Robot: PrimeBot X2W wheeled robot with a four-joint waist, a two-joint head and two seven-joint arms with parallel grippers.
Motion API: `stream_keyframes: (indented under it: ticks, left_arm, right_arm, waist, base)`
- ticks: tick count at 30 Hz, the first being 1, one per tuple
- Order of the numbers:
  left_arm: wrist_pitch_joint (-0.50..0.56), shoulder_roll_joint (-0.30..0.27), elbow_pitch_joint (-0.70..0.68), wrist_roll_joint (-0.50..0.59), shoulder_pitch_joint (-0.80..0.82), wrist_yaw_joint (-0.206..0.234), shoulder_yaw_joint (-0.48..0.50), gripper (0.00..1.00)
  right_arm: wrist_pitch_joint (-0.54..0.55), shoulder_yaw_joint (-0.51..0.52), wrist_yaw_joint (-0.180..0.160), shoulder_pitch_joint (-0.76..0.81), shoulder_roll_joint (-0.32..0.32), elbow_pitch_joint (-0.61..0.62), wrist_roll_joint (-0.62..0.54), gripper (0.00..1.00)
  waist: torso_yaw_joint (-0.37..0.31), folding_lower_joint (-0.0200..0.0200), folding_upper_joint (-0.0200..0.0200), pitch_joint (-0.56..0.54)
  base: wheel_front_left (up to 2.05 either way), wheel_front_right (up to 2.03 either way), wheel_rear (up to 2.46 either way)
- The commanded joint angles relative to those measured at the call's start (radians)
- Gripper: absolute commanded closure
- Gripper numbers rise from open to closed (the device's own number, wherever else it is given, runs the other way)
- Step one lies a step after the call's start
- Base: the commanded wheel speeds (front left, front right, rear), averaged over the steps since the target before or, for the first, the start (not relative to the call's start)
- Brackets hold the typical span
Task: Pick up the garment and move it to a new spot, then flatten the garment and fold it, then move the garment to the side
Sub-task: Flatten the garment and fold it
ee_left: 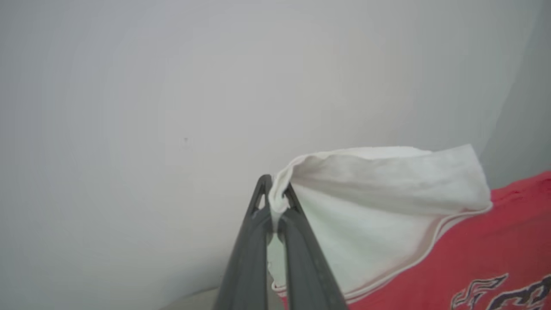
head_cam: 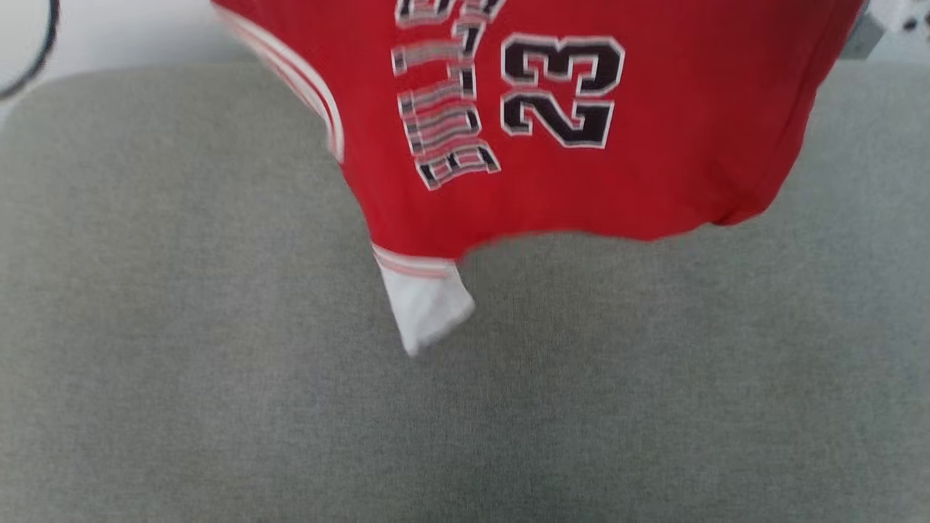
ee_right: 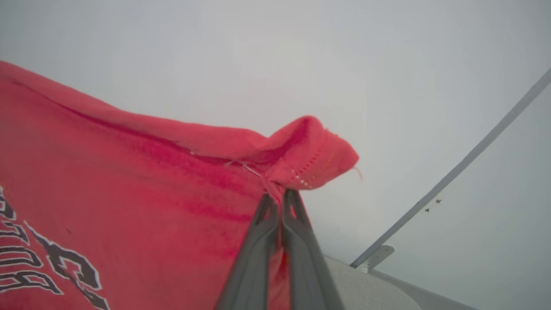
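The red garment (head_cam: 676, 138) hangs in the air above the grey padded surface (head_cam: 218, 363), turned sideways, its black lettering and the number 23 facing me and a white strap end dangling at its lower edge. In the left wrist view my left gripper (ee_left: 275, 193) is shut on the white shoulder strap of the garment (ee_left: 379, 202). The right wrist view has my right gripper (ee_right: 280, 196) shut on a bunched red hem corner of the garment (ee_right: 129, 181). The jersey is stretched between the two grips.
The grey padded surface fills the lower head view, with a white wall behind it. A dark cable (head_cam: 43, 51) loops at the far left corner. A thin metal rail with a bracket (ee_right: 456, 172) crosses the right wrist view beside the surface's edge.
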State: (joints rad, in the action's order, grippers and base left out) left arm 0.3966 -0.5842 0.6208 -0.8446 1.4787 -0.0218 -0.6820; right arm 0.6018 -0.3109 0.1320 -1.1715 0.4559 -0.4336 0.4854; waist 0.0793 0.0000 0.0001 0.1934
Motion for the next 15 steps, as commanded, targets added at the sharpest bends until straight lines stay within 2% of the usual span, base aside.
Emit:
stream_keyframes:
  ticks: [1, 4, 10, 13, 15]
  left_arm:
    - [-0.023, 0.007, 0.018, 0.015, 0.031, 0.003, 0.006, 1.00]
    - [-0.129, 0.038, 0.077, 0.057, 0.117, 0.005, 0.014, 1.00]
    - [-0.403, 0.068, 0.178, 0.148, 0.285, 0.005, 0.038, 1.00]
    - [-0.562, 0.076, 0.216, 0.171, 0.352, -0.006, 0.058, 1.00]
    - [-0.628, 0.088, 0.237, 0.179, 0.373, -0.025, 0.069, 1.00]
  right_arm:
    - [-0.021, 0.009, -0.002, -0.020, -0.015, -0.022, -0.016, 1.00]
    - [-0.105, 0.025, -0.002, -0.100, -0.052, -0.100, -0.081, 1.00]
    - [-0.366, 0.083, -0.003, -0.258, -0.122, -0.244, -0.242, 1.00]
    - [-0.502, 0.115, -0.003, -0.327, -0.143, -0.301, -0.346, 1.00]
    - [-0.571, 0.147, -0.003, -0.357, -0.158, -0.344, -0.402, 1.00]
  waist:
    - [-0.003, 0.0000, -0.0001, 0.057]
    - [-0.002, 0.0000, -0.0001, 0.120]
    - [0.000, 0.0000, -0.0001, 0.223]
    - [0.005, 0.0000, -0.0001, 0.259]
    - [0.012, 0.0000, -0.0001, 0.278]
  base:
    - [0.00, 0.00, 0.00]
    - [0.00, 0.00, 0.00]
    - [0.00, 0.00, 0.00]
    - [0.00, 0.00, 0.00]
    - [0.00, 0.00, 0.00]
